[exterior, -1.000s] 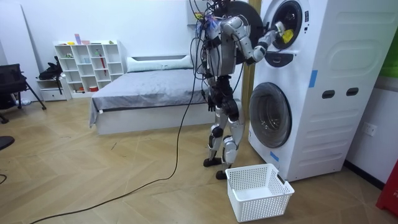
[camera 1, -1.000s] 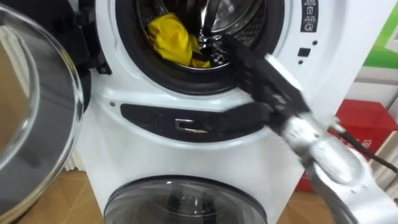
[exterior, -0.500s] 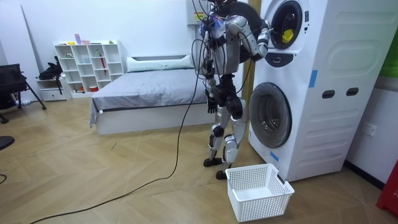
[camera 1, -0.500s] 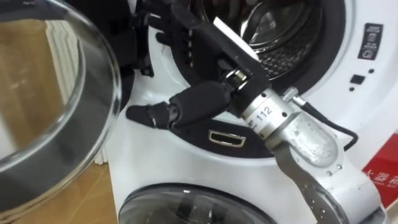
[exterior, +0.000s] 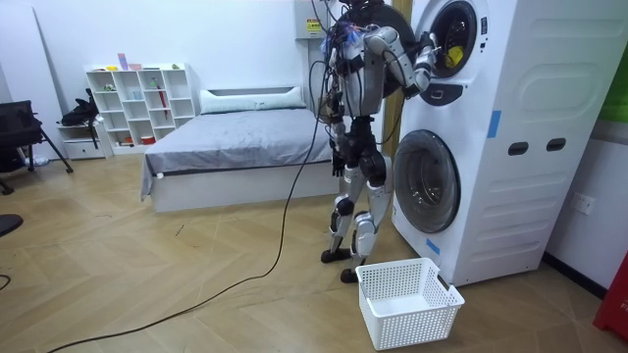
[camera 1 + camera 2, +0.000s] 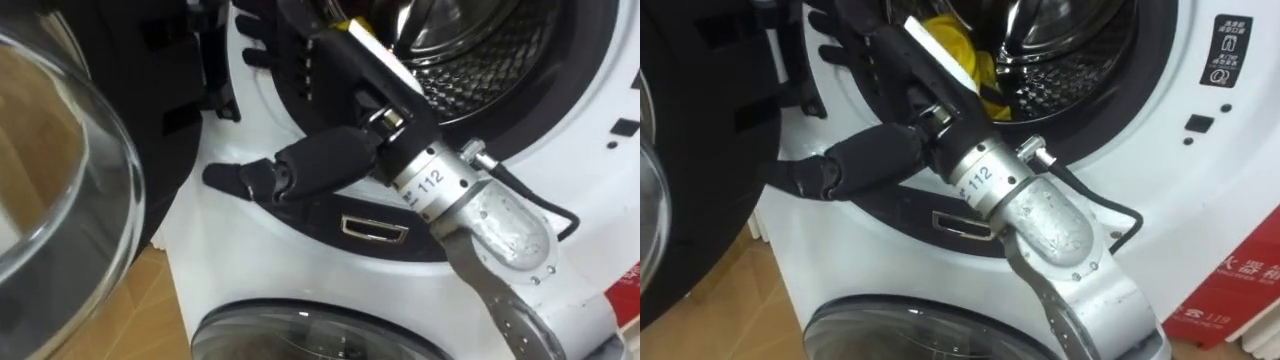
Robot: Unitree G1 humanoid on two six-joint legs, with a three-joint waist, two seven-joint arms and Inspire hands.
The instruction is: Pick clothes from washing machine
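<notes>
Nearest the room camera, the white basket [image 5: 409,297] is sitting on the floor beside the robot, which is standing facing the stacked washing machine [image 5: 510,147]. From the head, you are seeing the open glass door [image 6: 60,200] hanging at the left and your right hand [image 6: 880,60] lying across the rim of the upper drum [image 6: 1070,70], its fingers [image 6: 262,55] stretching straight and spread, gripping nothing. Just behind that hand, the yellow garment [image 6: 980,70] is lying inside the drum, near its front lip.
</notes>
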